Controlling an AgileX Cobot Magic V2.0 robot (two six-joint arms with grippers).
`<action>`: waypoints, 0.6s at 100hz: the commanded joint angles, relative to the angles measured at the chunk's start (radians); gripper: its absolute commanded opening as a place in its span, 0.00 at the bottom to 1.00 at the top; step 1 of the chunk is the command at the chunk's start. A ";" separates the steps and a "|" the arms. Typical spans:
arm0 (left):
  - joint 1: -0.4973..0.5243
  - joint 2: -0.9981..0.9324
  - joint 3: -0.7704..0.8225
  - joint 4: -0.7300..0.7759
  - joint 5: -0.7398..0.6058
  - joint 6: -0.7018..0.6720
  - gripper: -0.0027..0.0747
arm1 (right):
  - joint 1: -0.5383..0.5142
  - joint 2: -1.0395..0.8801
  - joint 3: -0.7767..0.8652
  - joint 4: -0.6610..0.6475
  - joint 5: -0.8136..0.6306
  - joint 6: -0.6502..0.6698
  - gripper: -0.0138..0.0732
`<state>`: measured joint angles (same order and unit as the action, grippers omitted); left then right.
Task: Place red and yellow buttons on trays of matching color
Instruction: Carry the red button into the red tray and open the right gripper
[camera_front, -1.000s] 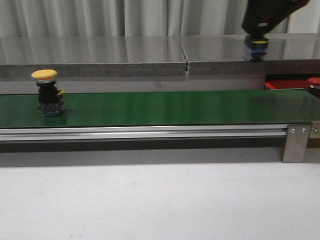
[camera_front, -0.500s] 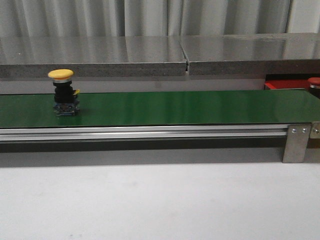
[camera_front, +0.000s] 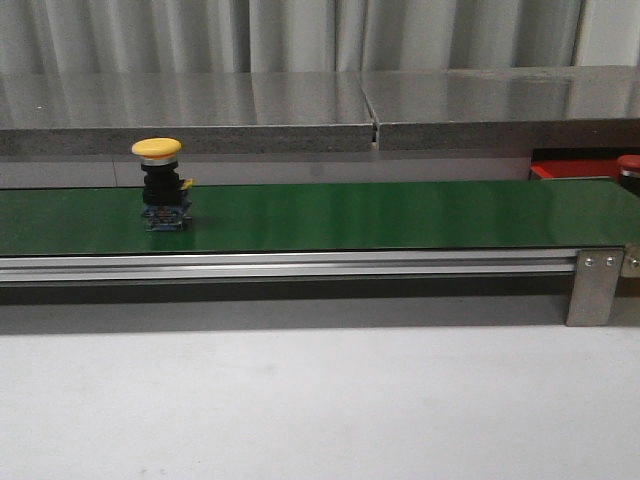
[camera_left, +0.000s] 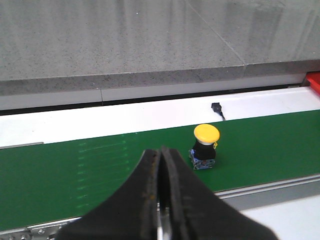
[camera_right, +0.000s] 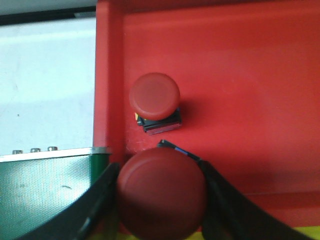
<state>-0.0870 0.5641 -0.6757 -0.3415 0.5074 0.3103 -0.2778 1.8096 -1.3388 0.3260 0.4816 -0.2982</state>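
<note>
Yellow button (camera_front: 162, 184) upright on the green belt (camera_front: 400, 215), nothing near it; left gripper (camera_left: 161, 170) jaws pressed together. Right gripper (camera_right: 160, 200) jaws pinching a red button (camera_right: 161, 192) above the red tray (camera_right: 250, 75), beside a second red button (camera_right: 154, 97) standing inside.

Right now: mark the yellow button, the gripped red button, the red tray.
yellow button (camera_front: 157, 149), front view, on its cap.
gripped red button (camera_right: 161, 192), right wrist view, cap centre.
red tray (camera_right: 250, 75), right wrist view, bare floor.

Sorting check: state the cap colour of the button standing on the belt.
Yellow. The button on the green belt shows best in the front view.
</note>
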 joint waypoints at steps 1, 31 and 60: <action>-0.008 0.007 -0.026 -0.024 -0.074 0.001 0.01 | -0.006 -0.019 -0.023 0.027 -0.077 0.003 0.33; -0.008 0.007 -0.026 -0.024 -0.074 0.001 0.01 | -0.006 0.044 -0.023 0.072 -0.153 0.003 0.33; -0.008 0.007 -0.026 -0.024 -0.074 0.001 0.01 | -0.006 0.090 -0.023 0.120 -0.161 0.003 0.33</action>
<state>-0.0870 0.5641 -0.6757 -0.3415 0.5074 0.3103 -0.2778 1.9383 -1.3370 0.4071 0.3742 -0.2945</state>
